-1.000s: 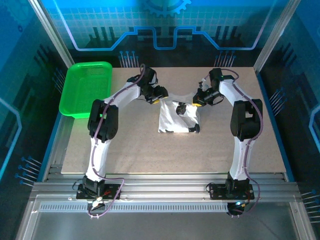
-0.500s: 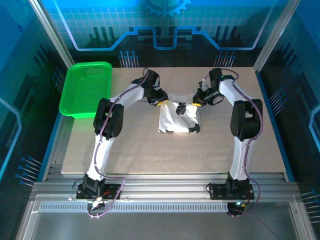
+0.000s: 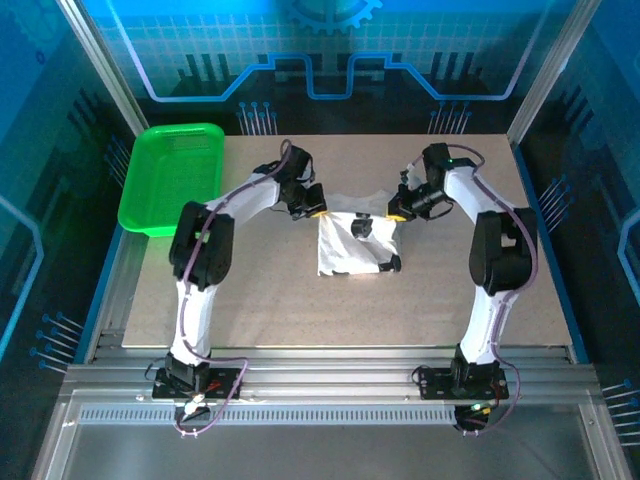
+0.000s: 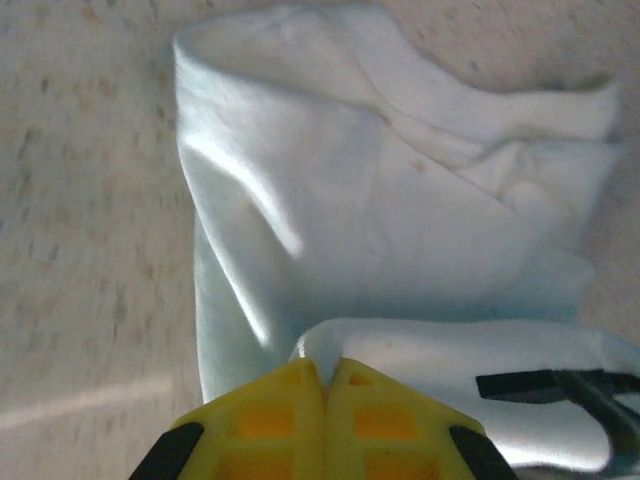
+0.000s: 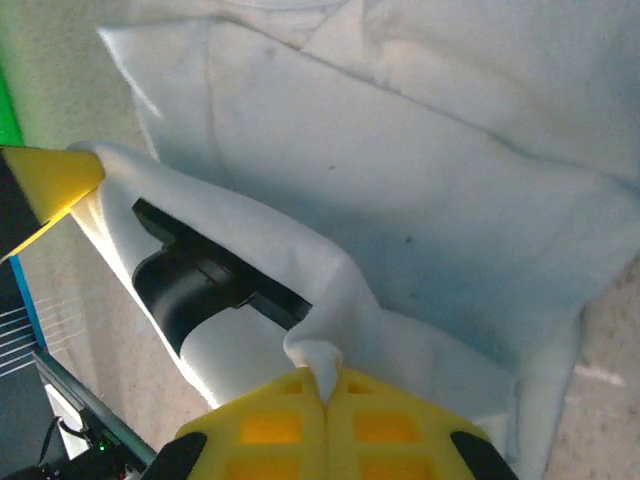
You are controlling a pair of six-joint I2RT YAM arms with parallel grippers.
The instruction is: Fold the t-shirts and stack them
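Three colours, one print
Soft white cotton t-shirt carries a black-and-grey print; rectangular plastic basket is bright green; flat table is speckled beige.

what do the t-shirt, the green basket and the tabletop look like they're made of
The t-shirt looks like soft white cloth, likely cotton: it creases and drapes limply. The green basket is probably moulded plastic, with a bright even colour and a rigid, slightly shiny rim. The tabletop is a matte, speckled beige board, perhaps laminate; the exact material is unclear.
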